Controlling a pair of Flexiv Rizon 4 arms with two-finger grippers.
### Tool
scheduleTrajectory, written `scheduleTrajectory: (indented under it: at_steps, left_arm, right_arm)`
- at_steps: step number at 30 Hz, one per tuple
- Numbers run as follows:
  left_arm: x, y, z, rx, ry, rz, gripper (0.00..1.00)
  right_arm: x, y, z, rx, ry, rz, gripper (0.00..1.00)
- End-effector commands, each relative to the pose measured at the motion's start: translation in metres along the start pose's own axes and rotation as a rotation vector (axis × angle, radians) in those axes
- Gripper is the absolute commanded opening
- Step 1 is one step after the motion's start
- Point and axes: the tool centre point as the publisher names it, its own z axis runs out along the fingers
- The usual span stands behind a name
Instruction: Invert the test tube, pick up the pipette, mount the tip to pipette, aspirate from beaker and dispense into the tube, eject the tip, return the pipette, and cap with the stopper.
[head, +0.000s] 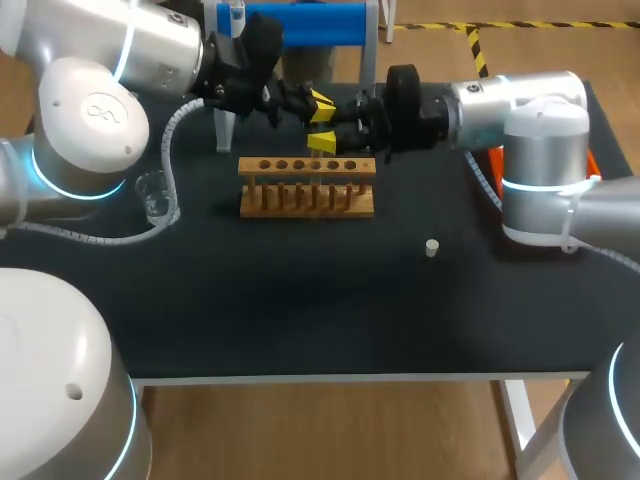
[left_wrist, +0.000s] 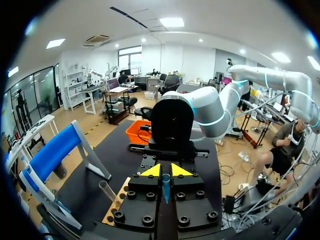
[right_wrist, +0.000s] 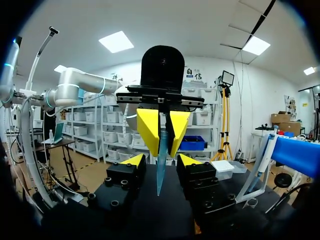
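Nearest, a stopper (head: 432, 248) lies toward the tabletop's front right. The rack (head: 307, 187) stands mid-table with the tube (left_wrist: 107, 190) upright in it. Above the rack, the left gripper (right_wrist: 161, 131) has its fingers clamped on the blue tip (right_wrist: 159, 175). The tip's narrow end hangs between the right gripper's (right_wrist: 161, 161) fingers, which are spread and not touching it. This looks like a hand-over: the right fingers should close squarely and gently, keeping the tip in line, before the left lets go — thin plastic slips. The pipette (head: 236, 14) hangs at the back edge. Chinese writing is legible on the wall.
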Motion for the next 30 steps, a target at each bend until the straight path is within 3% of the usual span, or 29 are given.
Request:
scheduleTrajectory:
  at_steps: [1, 4, 7, 8, 15, 16, 17, 24, 30]
  left_arm:
    - [0.000, 0.000, 0.000, -0.002, 0.000, -0.001, 0.00]
    - [0.000, 0.000, 0.000, -0.002, 0.000, -0.001, 0.00]
    - [0.000, 0.000, 0.000, -0.002, 0.000, -0.001, 0.00]
    - [0.000, 0.000, 0.000, -0.002, 0.000, -0.001, 0.00]
    - [0.000, 0.000, 0.000, -0.002, 0.000, -0.001, 0.00]
    - [0.000, 0.000, 0.000, -0.002, 0.000, -0.001, 0.39]
    - [0.000, 0.000, 0.000, -0.002, 0.000, -0.001, 1.00]
    - [0.000, 0.000, 0.000, -0.002, 0.000, -0.001, 1.00]
    - [0.000, 0.000, 0.000, -0.002, 0.000, -0.001, 1.00]
  right_arm:
    - [0.000, 0.000, -0.002, -0.001, 0.007, 0.002, 0.38]
    - [0.000, 0.000, -0.002, -0.003, 0.010, 0.004, 0.33]
    - [0.000, 0.000, -0.002, -0.003, 0.012, 0.004, 0.11]
    - [0.001, 0.000, -0.002, -0.003, 0.012, 0.004, 0.00]
    - [0.001, 0.000, -0.002, -0.002, 0.014, 0.004, 0.00]
    - [0.001, 0.000, -0.002, -0.002, 0.014, 0.003, 0.00]
    - [0.001, 0.000, -0.002, -0.002, 0.013, 0.003, 0.00]
    - [0.004, -0.002, -0.010, 0.004, 0.009, 0.002, 0.00]
    - [0.016, -0.009, -0.035, 0.014, -0.006, 0.007, 0.00]
